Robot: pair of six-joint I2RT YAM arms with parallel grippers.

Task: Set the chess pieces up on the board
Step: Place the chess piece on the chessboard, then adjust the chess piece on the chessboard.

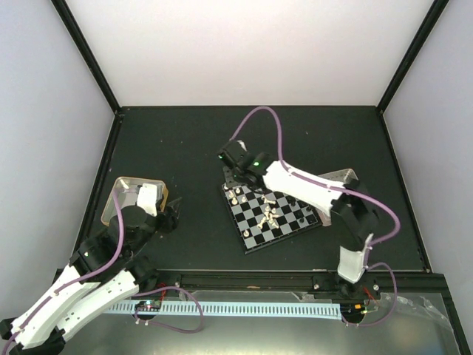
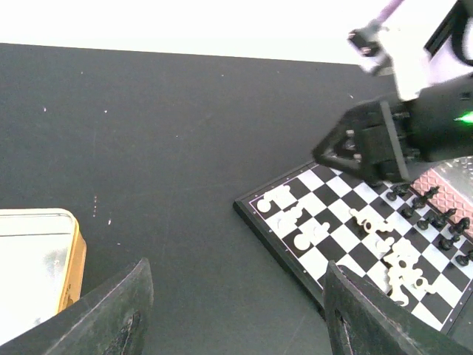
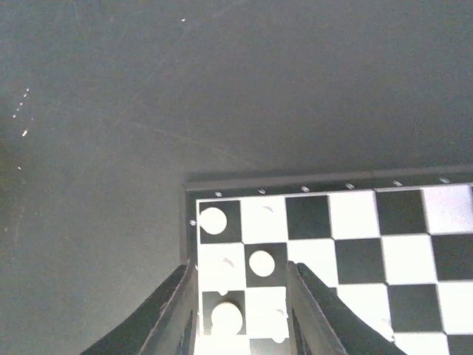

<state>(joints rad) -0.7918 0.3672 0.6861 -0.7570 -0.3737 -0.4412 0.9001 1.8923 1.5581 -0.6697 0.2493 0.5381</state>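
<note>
Judging by the board (image 1: 251,233), much is left: few white chessmen (image 1: 236,198) stand at its 10 o'clock corner, a heap (image 1: 270,214) lies mid-board; left gripper (image 2: 238,266) and right gripper (image 3: 238,270) are spread.

Board (image 1: 272,216) on table (image 1: 177,140), right of centre. Pieces (image 1: 268,214) on board: heap mid-board, few near 10 o'clock corner. Tin (image 1: 122,183) at 9 o'clock from board, well apart. Tray (image 1: 346,176) just beside board, 2 o'clock.

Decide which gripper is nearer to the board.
Right. The right gripper hangs over the board's far-left corner; the left gripper hovers off the board, near the metal tin.
</note>
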